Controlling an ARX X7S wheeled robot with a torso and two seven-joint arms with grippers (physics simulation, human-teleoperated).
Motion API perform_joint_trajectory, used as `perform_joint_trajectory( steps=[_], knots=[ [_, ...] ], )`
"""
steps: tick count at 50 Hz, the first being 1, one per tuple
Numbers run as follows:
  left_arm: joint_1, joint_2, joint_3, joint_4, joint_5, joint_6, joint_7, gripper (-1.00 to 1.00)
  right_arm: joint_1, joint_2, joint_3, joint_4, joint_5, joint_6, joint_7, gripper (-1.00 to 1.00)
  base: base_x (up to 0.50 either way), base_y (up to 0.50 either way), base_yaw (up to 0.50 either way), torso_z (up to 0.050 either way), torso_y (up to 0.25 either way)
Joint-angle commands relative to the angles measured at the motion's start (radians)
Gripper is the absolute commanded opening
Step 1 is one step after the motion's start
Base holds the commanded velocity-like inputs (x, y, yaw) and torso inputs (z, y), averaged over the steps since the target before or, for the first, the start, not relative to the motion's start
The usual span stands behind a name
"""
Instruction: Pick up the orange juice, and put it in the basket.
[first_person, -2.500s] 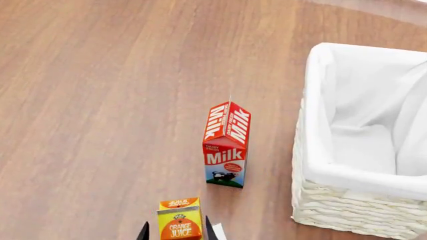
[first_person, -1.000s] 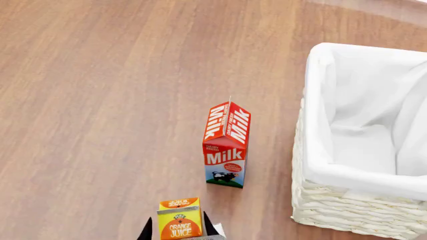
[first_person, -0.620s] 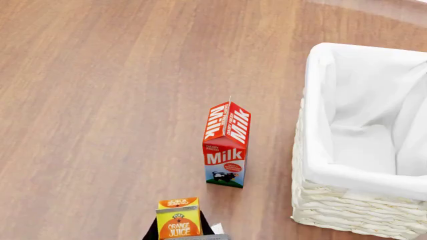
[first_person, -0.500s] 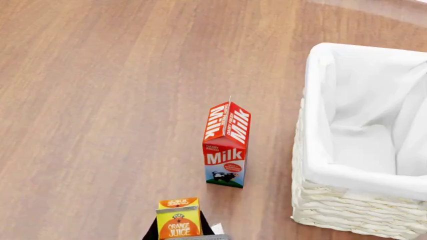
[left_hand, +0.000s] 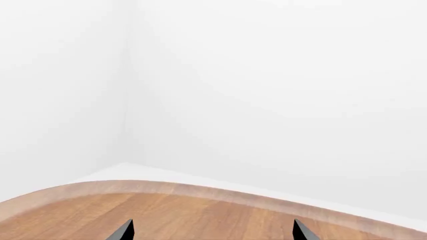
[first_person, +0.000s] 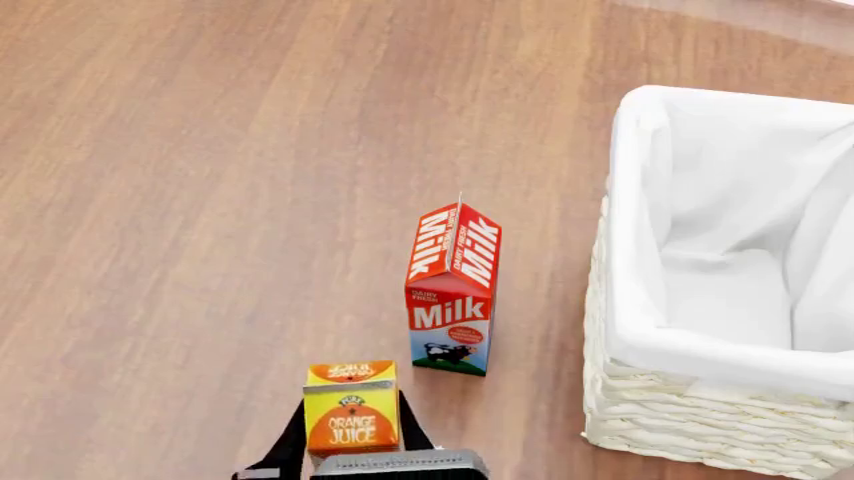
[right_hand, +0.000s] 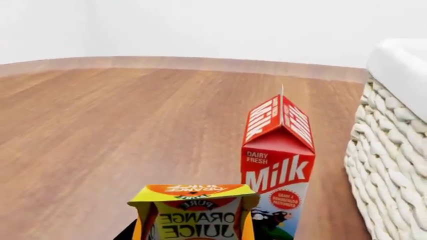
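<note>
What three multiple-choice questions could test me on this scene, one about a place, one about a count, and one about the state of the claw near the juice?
1. Where does the Milk carton stand?
A. Inside the basket
B. On the table between the orange juice and the basket
C. Lying flat at the table's far edge

2. How many cartons show in the head view?
A. One
B. Two
C. Four

3. What is the right claw doing?
A. Shut on the orange juice
B. Wide open above the basket
C. Gripping the Milk carton

Answers: 1 B, it stands upright on the table, left of the basket and beyond the orange juice. 2 B, only the milk and the juice appear. 3 A, its dark fingers press both sides of the juice carton.
</note>
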Motion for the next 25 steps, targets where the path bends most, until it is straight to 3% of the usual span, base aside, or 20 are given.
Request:
perform_joint_trajectory(
  steps=[1, 25],
  knots=[
    [-0.003, -0.003, 0.007, 0.000, 0.001, 0.002, -0.002, 1.00, 0.018, 0.023, -0.003, -0.186, -0.020, 0.103, 0.039, -1.00, 0.00, 0.00, 0.00, 0.000, 0.000],
    [-0.011, -0.017, 0.014, 0.012, -0.007, -0.002, -0.017, 1.00, 0.096, 0.045, 0.033, -0.529, 0.052, 0.324, 0.120, -1.00, 0.00, 0.00, 0.00, 0.000, 0.000]
  ],
)
